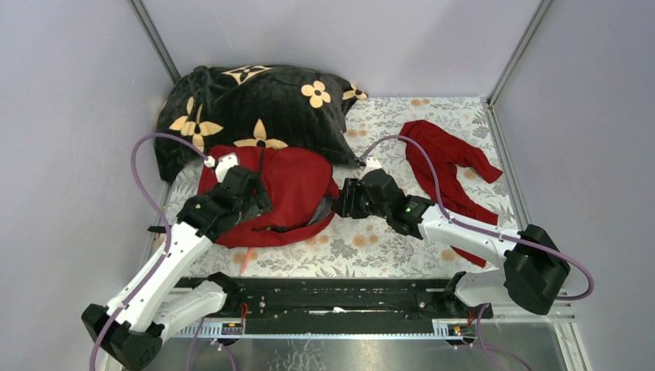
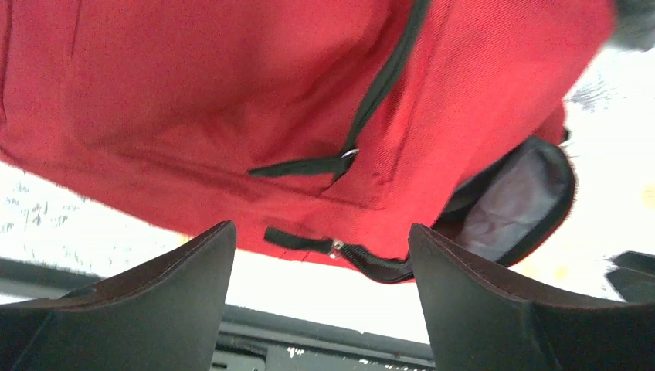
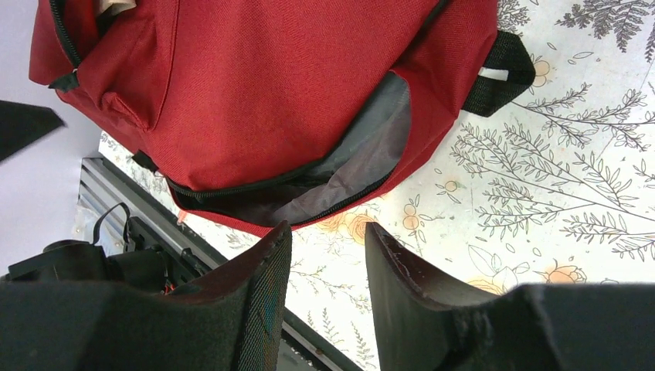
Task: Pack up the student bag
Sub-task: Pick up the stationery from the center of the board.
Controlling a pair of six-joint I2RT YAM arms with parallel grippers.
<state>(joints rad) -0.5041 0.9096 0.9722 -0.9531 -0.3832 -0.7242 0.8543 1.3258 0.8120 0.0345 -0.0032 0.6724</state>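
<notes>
Left gripper (image 2: 320,232) stood released over the bag (image 2: 232,100); right gripper (image 3: 328,232), also released, I saw beside its unzipped opening.

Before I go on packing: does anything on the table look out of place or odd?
Nothing spilled or damaged. The backpack lies flat with its zipper only partly open, grey lining showing. The red garment lies crumpled to its right, outside it, and the flowered blanket is bunched against its far edge.
</notes>
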